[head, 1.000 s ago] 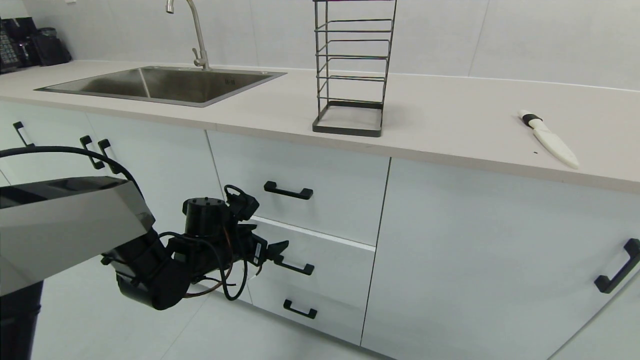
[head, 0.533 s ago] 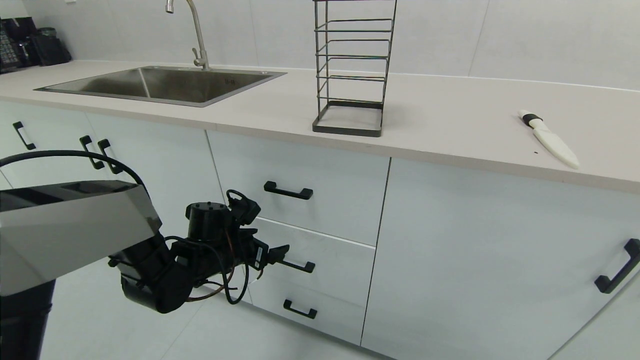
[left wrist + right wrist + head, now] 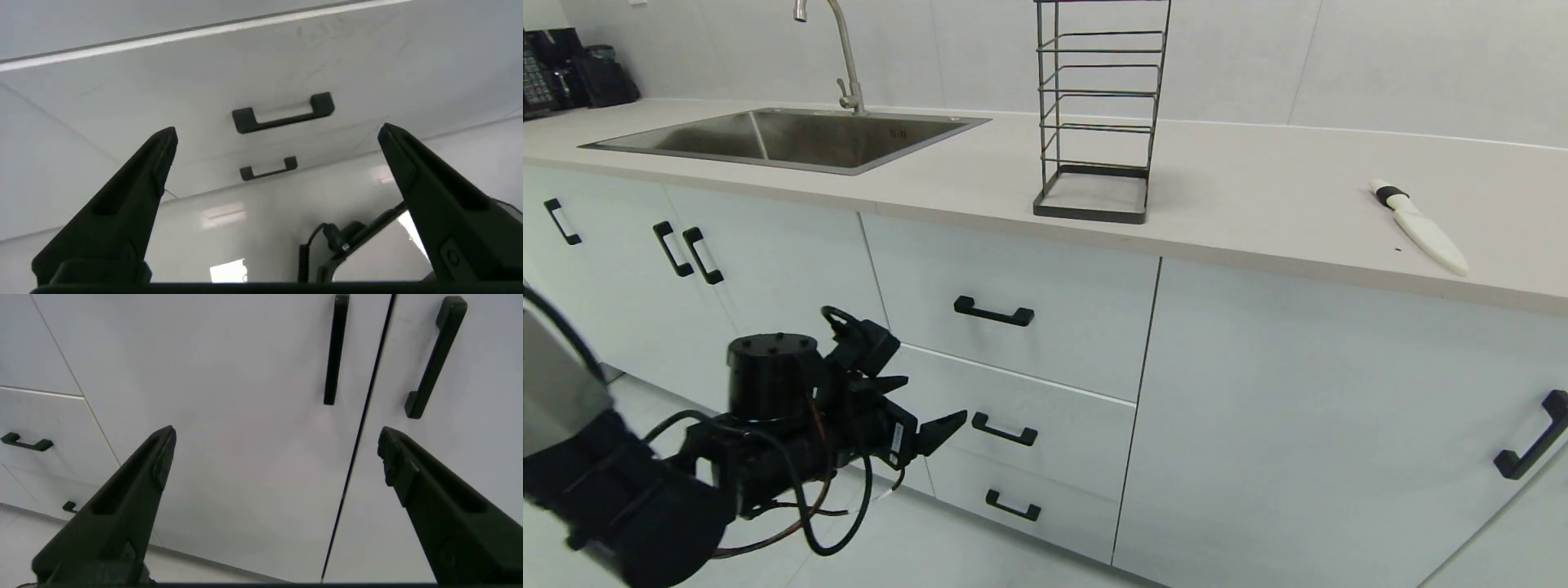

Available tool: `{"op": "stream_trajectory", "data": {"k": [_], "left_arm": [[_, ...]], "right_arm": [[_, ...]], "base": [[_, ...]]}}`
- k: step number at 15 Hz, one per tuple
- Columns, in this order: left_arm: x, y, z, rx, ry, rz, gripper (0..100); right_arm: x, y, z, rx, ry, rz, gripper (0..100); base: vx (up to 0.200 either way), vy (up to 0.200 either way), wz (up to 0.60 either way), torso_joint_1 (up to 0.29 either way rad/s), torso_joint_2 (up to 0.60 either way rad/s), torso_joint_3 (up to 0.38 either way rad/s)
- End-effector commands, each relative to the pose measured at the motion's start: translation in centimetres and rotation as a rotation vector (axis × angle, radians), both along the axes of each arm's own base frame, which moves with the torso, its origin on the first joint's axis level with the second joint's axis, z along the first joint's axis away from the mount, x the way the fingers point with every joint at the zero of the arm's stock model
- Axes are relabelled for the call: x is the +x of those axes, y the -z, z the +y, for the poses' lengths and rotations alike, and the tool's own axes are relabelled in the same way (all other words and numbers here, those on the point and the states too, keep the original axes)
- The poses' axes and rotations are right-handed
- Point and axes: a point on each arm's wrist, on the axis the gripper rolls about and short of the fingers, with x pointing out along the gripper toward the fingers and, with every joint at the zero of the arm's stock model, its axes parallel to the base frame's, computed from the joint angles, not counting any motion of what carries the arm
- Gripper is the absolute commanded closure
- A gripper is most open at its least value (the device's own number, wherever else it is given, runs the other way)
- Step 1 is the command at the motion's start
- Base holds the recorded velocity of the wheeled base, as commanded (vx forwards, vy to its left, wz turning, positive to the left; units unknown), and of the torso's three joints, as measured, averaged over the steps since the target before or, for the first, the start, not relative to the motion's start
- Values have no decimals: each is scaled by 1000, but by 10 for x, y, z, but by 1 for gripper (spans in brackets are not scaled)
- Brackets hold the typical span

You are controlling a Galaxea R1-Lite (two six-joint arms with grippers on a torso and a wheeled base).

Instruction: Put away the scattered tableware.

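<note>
- While the left gripper (image 3: 923, 404) hangs spread, near the middle drawer handle (image 3: 1004, 430), the knife (image 3: 1419, 226) lies near the bench's (image 3: 1258, 188) front edge, right end.
- Right gripper (image 3: 276, 434) spread, facing cabinet doors (image 3: 229, 367).

Bright, even, diffuse light fills the kitchen. The black wire rack (image 3: 1098, 114) casts a faint, soft shadow to its right on the pale beige countertop (image 3: 1258, 188). The glossy white floor (image 3: 225, 215) carries pale glare patches, and the stainless steel sink (image 3: 784, 139) shows a dull sheen.
</note>
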Motion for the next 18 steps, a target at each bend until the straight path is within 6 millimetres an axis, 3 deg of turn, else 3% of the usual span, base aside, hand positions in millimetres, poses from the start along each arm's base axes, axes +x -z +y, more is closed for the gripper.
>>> {"op": "stream_trajectory", "data": {"k": [1,3,7,8,10,14,16,18], "left_arm": [[-100,-67,40,-87,-26,-271,0],[-151,-86,66,-109,-105,-466,0],[-202,-93,86,-117,-237,-658,0],[-202,-93,86,-117,-237,-658,0],[-230,-70,90,-75,-288,-698,0],[-256,-42,91,-72,-293,-653,0],[-275,-11,91,-48,-309,-600,0],[-277,3,91,-40,-337,-509,0]], "right_arm": [[0,0,0,0,-2,3,0],[0,0,0,0,-2,3,0],[0,0,0,0,-2,3,0],[0,0,0,0,-2,3,0],[0,0,0,-2,-2,3,0],[0,0,0,-2,-2,3,0],[0,0,0,-3,-3,5,0],[0,0,0,-3,-3,3,0]], "base": [[0,0,0,0,0,0],[0,0,0,0,0,0],[0,0,0,0,0,0],[0,0,0,0,0,0],[0,0,0,0,0,0],[0,0,0,0,0,0],[0,0,0,0,0,0],[0,0,0,0,0,0]]}}
